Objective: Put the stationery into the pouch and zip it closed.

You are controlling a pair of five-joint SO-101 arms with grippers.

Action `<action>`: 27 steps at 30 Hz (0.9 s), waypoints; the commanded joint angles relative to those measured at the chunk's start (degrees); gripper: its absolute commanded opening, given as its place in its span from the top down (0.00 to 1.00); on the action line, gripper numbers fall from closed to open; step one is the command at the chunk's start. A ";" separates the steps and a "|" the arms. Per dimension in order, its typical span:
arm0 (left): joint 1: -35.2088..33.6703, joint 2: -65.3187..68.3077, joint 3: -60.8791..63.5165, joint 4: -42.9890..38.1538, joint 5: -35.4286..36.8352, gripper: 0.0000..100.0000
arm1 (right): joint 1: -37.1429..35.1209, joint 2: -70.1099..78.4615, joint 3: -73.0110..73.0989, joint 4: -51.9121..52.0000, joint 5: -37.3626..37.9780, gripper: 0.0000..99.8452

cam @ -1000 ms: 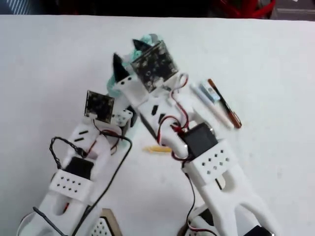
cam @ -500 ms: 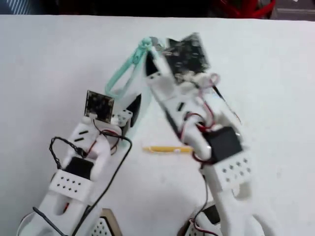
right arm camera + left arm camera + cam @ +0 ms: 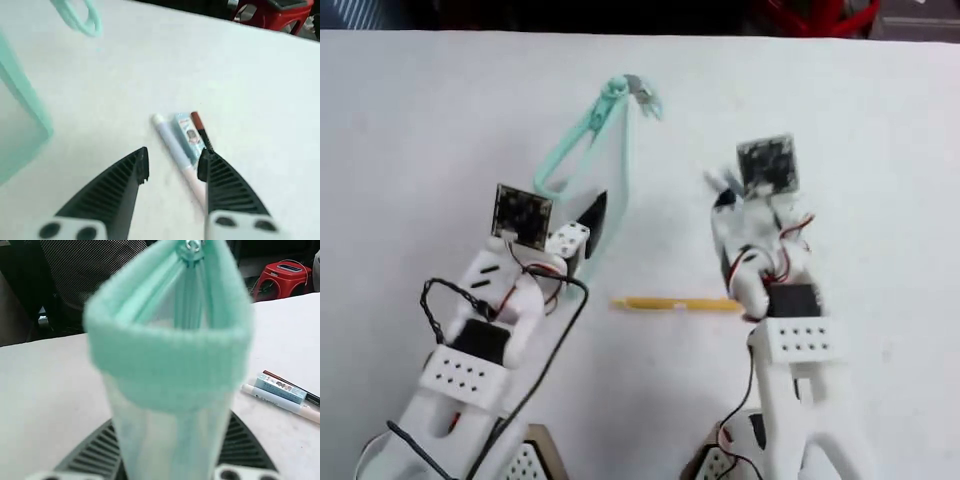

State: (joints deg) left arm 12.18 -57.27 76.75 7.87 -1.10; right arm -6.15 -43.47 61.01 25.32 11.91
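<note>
The loading step is judged to be in hand, with nothing yet seen inside the pouch [image 3: 170, 365]; the pouch is pinched at its near end by the left gripper [image 3: 585, 225] and held out over the table [image 3: 440, 110], its mouth gaping and the zip pull [image 3: 192, 245] hanging at the far end; the right gripper [image 3: 173, 159] is poised with its jaws spread wide and nothing between them, just above a small cluster of stationery lying apart from the pouch; a white pen [image 3: 172, 142], a blue eraser [image 3: 187, 132] and a dark red pen [image 3: 200, 131] are laid side by side there, touching or nearly so; a yellow pencil [image 3: 675, 303] is left lying on the table between the two arms, near their grippers. A descent onto one item of the cluster is called for next; because the three are packed so close, the jaws would need to be centred on a single piece, probably the white pen, so that its neighbours are not dragged along; the zip is to be drawn only once all the pieces are in.
</note>
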 commanded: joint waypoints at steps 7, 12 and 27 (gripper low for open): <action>-1.19 -1.01 -0.53 -0.44 0.09 0.80 | -9.10 7.25 1.41 -2.42 6.24 0.84; -1.19 -1.01 -0.53 -0.44 0.09 0.80 | -18.59 7.78 1.41 5.58 26.55 0.84; -1.19 -1.01 -0.62 -0.44 0.09 0.80 | -19.03 9.01 2.55 17.80 42.46 0.84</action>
State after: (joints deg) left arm 11.47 -57.27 76.75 7.87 -1.10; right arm -26.11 -35.03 63.74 42.99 53.58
